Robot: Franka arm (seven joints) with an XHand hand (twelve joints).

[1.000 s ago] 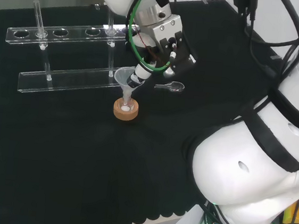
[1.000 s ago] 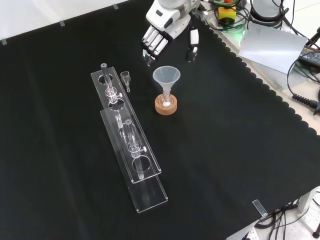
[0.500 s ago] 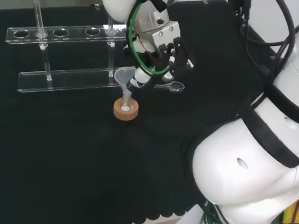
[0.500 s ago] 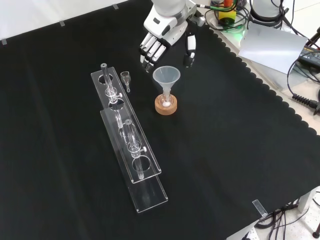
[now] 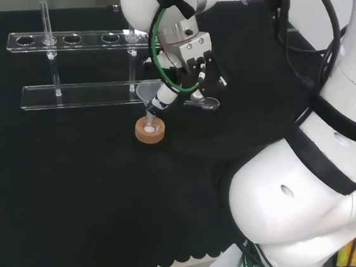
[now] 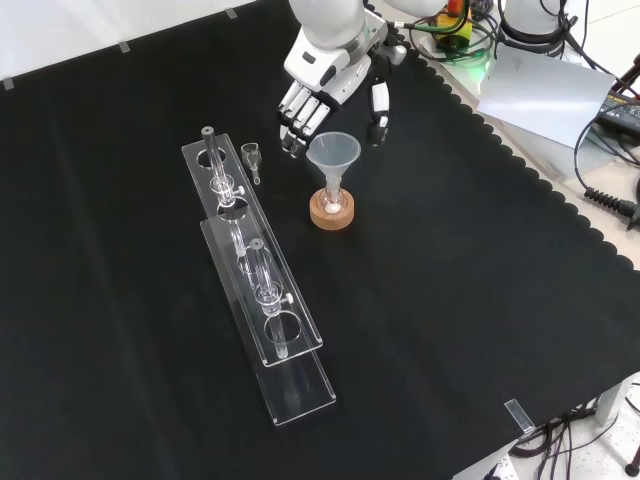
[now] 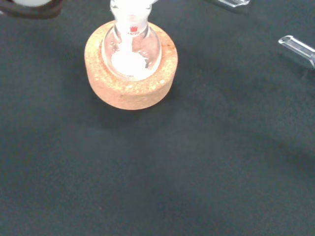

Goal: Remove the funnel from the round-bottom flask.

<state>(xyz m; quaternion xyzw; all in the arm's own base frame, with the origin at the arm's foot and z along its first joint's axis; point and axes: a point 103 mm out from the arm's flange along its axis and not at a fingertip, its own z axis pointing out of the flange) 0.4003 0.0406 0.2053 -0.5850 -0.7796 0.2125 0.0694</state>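
Front view: robot hand (image 6: pixel 325 85) hovers open-fingered just above the funnel (image 6: pixel 332 153).

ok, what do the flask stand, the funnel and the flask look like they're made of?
Flask stand: cork by the look, tan, speckled, grainy matte surface.
Funnel: clear and faintly grey, smooth; glass or plastic, can't tell which.
Round-bottom flask: clear and glossy with highlights, probably glass; white powdery material sits in the bottom.
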